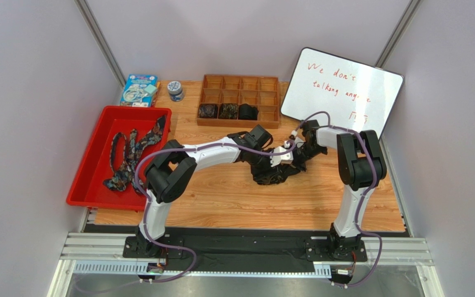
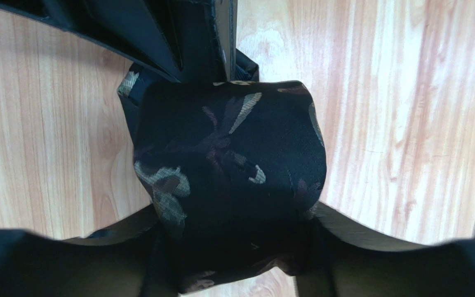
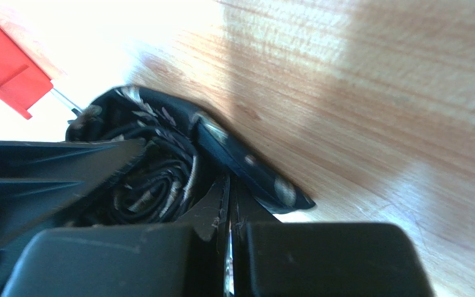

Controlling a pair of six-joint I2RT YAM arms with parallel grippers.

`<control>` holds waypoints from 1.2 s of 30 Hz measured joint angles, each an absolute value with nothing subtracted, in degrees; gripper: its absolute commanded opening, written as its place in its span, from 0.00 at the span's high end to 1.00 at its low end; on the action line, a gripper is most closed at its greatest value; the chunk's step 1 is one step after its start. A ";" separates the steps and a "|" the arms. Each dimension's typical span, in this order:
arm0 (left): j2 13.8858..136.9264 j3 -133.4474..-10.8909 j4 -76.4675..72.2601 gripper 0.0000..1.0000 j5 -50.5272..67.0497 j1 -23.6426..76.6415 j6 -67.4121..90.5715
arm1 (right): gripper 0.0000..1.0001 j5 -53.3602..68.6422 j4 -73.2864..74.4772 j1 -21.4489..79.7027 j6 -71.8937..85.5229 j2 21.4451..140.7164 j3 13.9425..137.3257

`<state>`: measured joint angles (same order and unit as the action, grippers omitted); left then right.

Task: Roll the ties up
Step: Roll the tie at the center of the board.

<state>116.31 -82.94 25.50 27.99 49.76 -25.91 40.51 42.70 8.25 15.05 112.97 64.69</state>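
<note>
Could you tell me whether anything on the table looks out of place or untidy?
Nothing looks spilled or damaged. The tie at mid-table lies in a coil with its tail end still loose, unlike the three coils in the wooden organizer, and the whiteboard at the far right sits askew.

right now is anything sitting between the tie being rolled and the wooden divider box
Nothing on the table does: bare wood runs from the tie to the wooden divider box. Only the left claw, straddling the tie, has its wrist above that stretch.
</note>
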 measured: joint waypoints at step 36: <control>118.50 -82.76 23.51 0.75 22.68 51.00 -27.42 | 0.00 50.35 34.02 0.30 10.02 102.41 54.41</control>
